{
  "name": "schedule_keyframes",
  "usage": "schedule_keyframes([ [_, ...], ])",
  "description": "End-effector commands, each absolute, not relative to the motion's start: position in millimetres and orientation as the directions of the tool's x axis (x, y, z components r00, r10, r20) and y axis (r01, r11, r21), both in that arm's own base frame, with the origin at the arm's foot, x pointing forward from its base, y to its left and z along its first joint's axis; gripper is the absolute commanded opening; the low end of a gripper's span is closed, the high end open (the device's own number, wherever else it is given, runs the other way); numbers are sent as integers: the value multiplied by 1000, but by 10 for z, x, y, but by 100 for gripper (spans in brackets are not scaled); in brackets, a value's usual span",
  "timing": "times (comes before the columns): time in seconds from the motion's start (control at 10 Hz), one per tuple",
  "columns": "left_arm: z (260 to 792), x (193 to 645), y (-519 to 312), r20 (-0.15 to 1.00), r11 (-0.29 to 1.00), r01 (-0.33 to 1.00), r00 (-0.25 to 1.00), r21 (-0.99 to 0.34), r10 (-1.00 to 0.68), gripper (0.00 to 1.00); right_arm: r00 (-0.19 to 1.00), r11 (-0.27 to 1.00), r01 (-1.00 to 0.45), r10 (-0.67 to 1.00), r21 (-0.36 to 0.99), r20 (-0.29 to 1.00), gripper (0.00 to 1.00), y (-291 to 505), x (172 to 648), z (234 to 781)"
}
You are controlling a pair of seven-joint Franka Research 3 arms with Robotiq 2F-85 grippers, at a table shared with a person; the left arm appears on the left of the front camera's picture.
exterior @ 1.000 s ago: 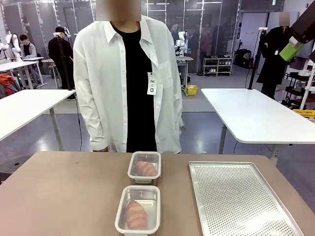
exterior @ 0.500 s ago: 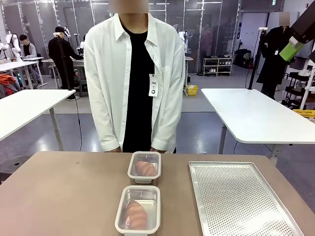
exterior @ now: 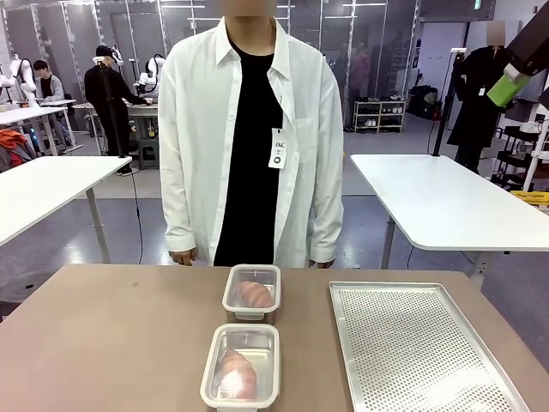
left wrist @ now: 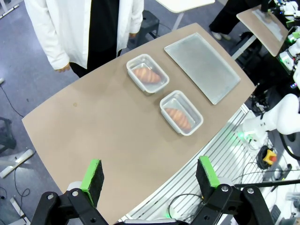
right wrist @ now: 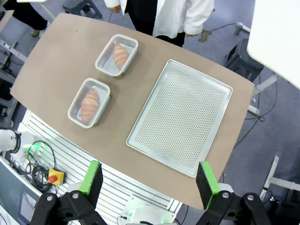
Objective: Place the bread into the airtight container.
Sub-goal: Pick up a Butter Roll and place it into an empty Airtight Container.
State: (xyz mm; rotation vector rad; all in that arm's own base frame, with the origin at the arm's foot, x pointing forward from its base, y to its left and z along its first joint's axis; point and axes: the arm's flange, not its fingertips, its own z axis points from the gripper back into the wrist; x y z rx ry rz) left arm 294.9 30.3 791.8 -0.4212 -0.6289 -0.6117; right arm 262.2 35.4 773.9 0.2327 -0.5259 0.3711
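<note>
Left gripper (left wrist: 150,176), seen in its wrist view: raised high above the table, green-padded fingers (left wrist: 93,174) spread wide apart, nothing between them. Right gripper (right wrist: 149,177), seen in its wrist view: likewise held high, fingers (right wrist: 206,179) fully parted and empty. In the front view, one green pad of the right arm shows at the upper right corner.

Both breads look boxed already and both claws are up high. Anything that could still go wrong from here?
1. The near clear plastic container sits close to the robot-side edge of the brown table; a careless descent could nudge it off.
2. The far clear plastic container lies right in front of the person, whose hands hang near the table edge; a reach there risks contact.
3. The perforated metal tray crowds approaches from the right claw.
</note>
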Motion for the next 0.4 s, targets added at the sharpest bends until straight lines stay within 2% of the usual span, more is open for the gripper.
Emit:
schedule_keyframes([
  [0.0,7929,2936,298,661,728,659,633,-187,-403,100,794,897,-422,296,131,532,100,334,2611,7739],
  [0.3,7929,2936,298,661,728,659,633,-187,-403,100,794,897,-422,296,131,532,100,334,2611,7739],
])
